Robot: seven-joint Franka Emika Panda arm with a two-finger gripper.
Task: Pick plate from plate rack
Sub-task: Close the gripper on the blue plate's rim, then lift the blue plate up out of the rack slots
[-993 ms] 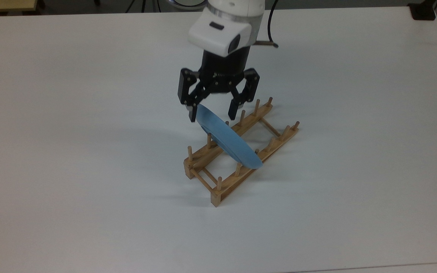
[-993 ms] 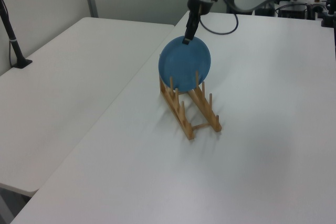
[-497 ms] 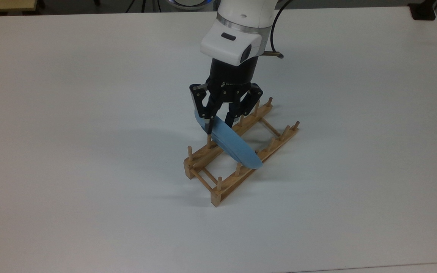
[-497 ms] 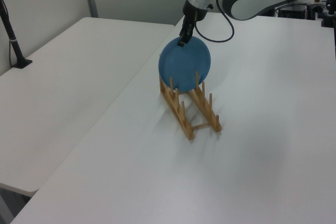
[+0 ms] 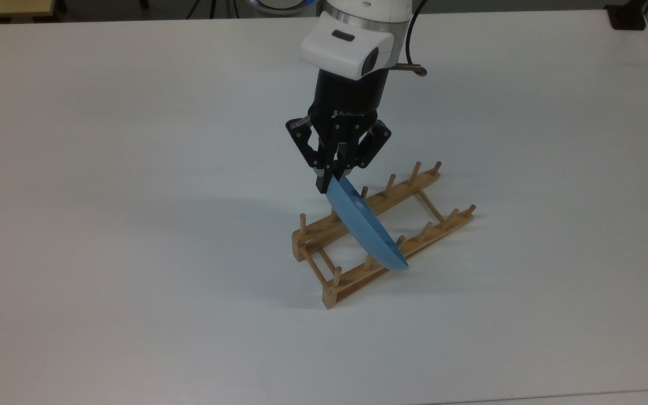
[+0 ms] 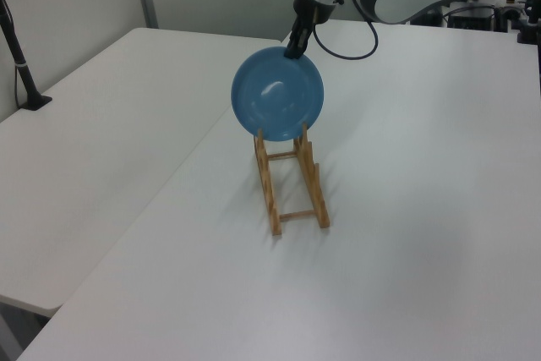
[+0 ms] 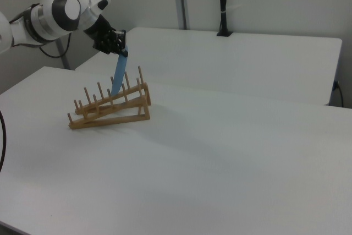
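Blue glossy plate point(image 5: 364, 225) seen edge-on in the top view, pinched at its upper rim by the gripper point(image 5: 332, 181), fingers drawn in narrow onto it. Lower edge sits low between the rails of the plate rack point(image 5: 383, 233), among the pegs; white table point(image 5: 133, 169) beneath.

Left view: plate point(image 6: 277, 92) face-on, its bottom just at the far end of the rack point(image 6: 292, 182). Gripper point(image 6: 293, 48) holds the top rim. Cannot tell whether the plate is free of the pegs.

Right view: plate point(image 7: 119, 75) upright, slightly tilted, gripper point(image 7: 119, 48) at its top. Rack point(image 7: 109, 108) rests on the table at both ends.

Risk, as a judgement: the plate seems wedged between pegs, so a lift may carry the rack up, then drop it. The thin rim grip on a glossy surface could slip or let the plate swing.
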